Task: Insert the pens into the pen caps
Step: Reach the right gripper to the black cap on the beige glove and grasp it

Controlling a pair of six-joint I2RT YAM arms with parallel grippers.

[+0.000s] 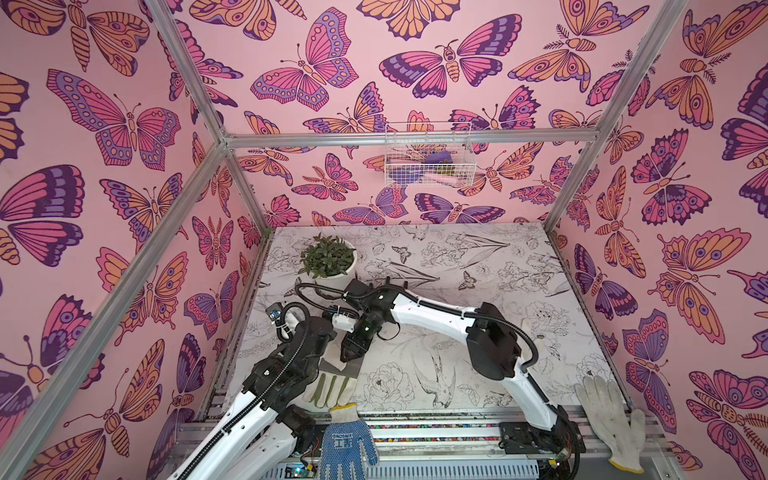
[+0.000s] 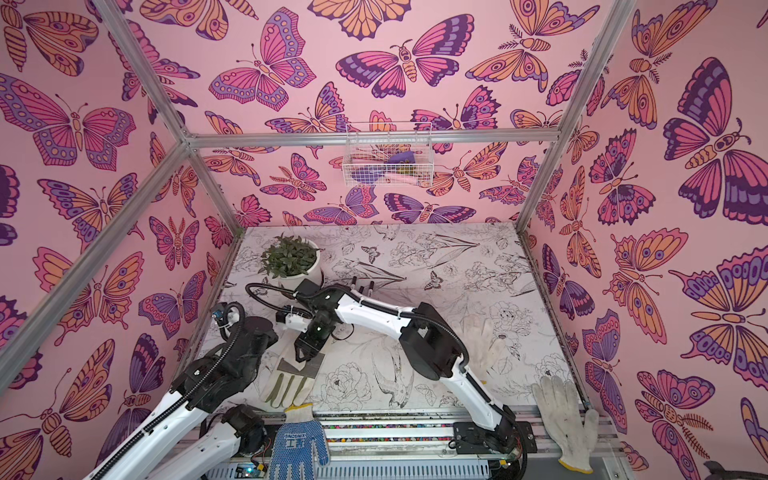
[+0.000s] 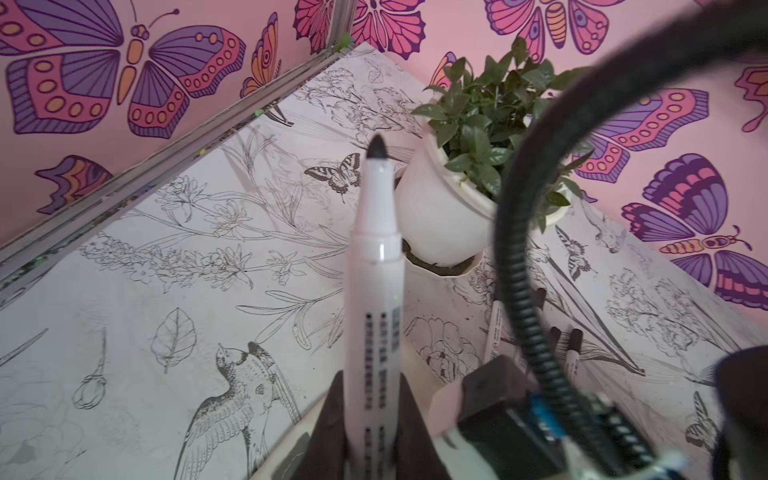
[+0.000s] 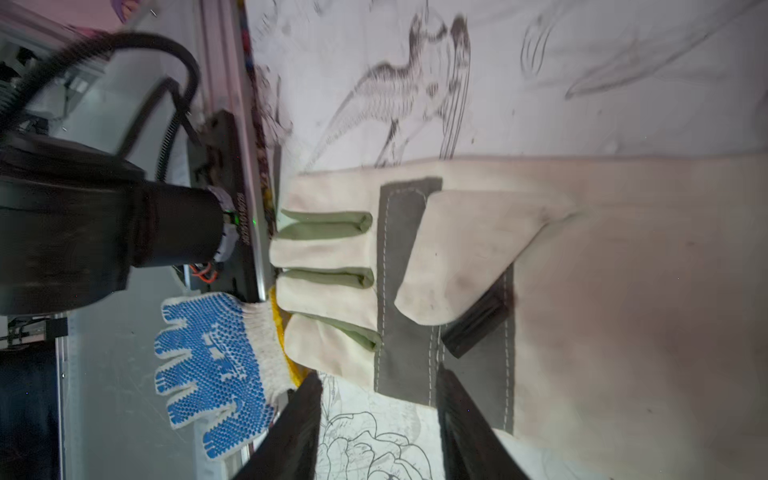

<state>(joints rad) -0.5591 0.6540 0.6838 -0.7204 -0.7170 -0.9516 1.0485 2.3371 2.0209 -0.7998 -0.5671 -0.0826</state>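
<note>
Only the left wrist view shows the left gripper clamped on a white pen, dark tip bare; other pens lie beside the pot at far left. Only the right wrist view shows a black pen cap on the leather glove, just beyond the right gripper, jaws parted and empty. The far wire basket holds purple and pink things; the pot, a green plant

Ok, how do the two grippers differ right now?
Left gripper is shut on a pen; right gripper is open and empty. Left gripper faces the plant; right gripper faces a cap lying on a glove. Both have dark fingers.
</note>
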